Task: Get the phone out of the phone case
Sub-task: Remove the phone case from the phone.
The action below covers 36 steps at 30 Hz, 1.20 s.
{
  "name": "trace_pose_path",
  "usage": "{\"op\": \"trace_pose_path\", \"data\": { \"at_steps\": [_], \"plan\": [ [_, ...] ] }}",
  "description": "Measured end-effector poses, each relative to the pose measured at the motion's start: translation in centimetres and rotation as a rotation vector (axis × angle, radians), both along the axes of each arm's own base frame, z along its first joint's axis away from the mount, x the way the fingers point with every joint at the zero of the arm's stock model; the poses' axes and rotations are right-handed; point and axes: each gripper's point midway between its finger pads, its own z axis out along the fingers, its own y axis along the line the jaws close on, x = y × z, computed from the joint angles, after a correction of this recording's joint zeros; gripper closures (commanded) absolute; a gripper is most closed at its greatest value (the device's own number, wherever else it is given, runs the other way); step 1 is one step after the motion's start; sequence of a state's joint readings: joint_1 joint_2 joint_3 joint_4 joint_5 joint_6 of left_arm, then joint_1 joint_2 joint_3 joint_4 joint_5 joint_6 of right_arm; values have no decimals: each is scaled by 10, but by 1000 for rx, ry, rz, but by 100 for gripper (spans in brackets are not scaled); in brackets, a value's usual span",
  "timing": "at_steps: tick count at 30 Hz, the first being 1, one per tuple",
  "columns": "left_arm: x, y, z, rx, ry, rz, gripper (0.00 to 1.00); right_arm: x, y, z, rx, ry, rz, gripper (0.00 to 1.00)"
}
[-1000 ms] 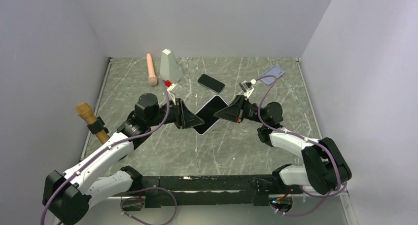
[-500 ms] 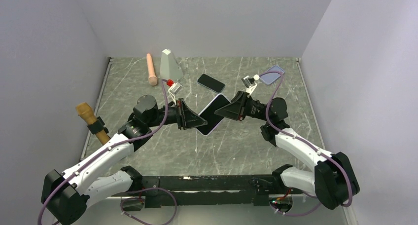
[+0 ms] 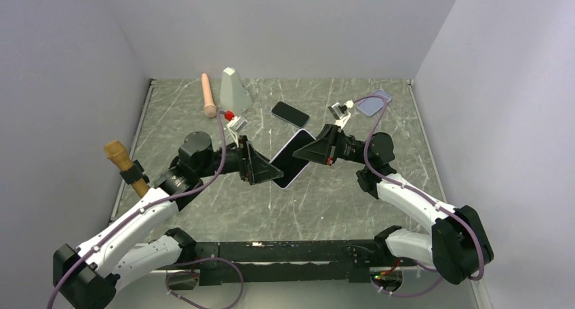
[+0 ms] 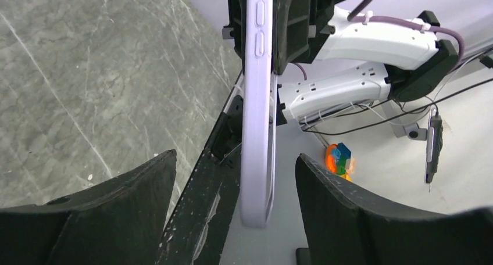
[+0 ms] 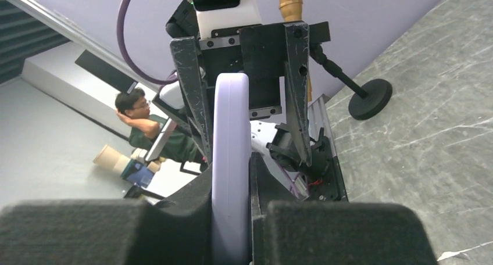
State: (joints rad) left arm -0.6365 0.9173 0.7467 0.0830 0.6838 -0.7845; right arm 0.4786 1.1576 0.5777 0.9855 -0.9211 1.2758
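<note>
The phone [image 3: 292, 156], dark screen up, sits inside its lilac phone case [image 3: 289, 183] and hangs tilted above the table's middle. My right gripper [image 3: 306, 152] is shut on its upper right end; in the right wrist view the case's edge [image 5: 231, 149] is pinched between the pads [image 5: 192, 198]. My left gripper [image 3: 272, 174] is open around the lower left end. In the left wrist view the case's edge [image 4: 257, 131] stands between the spread fingers [image 4: 134, 189] with gaps on both sides.
A bare black phone [image 3: 290, 114] lies behind the grippers. A second lilac case [image 3: 374, 104] lies at the back right, partly behind my right arm's cable. A grey wedge [image 3: 234, 89] and a pink cylinder [image 3: 208, 95] are at the back left, a wooden-handled tool [image 3: 126, 165] at the left edge.
My left gripper has opened and let go of the cased phone's lower end. The right gripper still holds the other end, raised slightly.
</note>
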Motion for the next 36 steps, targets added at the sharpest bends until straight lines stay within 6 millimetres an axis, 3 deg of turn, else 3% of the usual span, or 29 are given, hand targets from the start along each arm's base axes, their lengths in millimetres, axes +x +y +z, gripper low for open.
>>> {"op": "trace_pose_path", "data": {
  "at_steps": [4, 9, 15, 22, 25, 31, 36],
  "plan": [
    [-4, 15, 6, 10, -63, -8, 30, -5, 0, 8, 5, -1, 35, 100],
    [-17, 23, 11, 18, -123, -90, 32, -10, 0, 15, 6, -18, 63, 100],
    [-34, 22, 18, -13, -152, -190, 60, -13, -1, 20, 18, -22, 79, 100],
    [-47, 22, 27, -43, -212, -286, 74, -25, -2, 27, 37, -49, 126, 100],
    [-52, 20, 29, -42, -213, -350, 86, -31, 3, 29, 28, -74, 150, 100],
    [-69, 24, 31, -62, -209, -507, 93, -49, 8, 41, 22, -174, 186, 100],
    [-83, 31, 33, -88, -326, -609, 100, -63, 13, 47, 33, -188, 229, 100]
  ]
}}
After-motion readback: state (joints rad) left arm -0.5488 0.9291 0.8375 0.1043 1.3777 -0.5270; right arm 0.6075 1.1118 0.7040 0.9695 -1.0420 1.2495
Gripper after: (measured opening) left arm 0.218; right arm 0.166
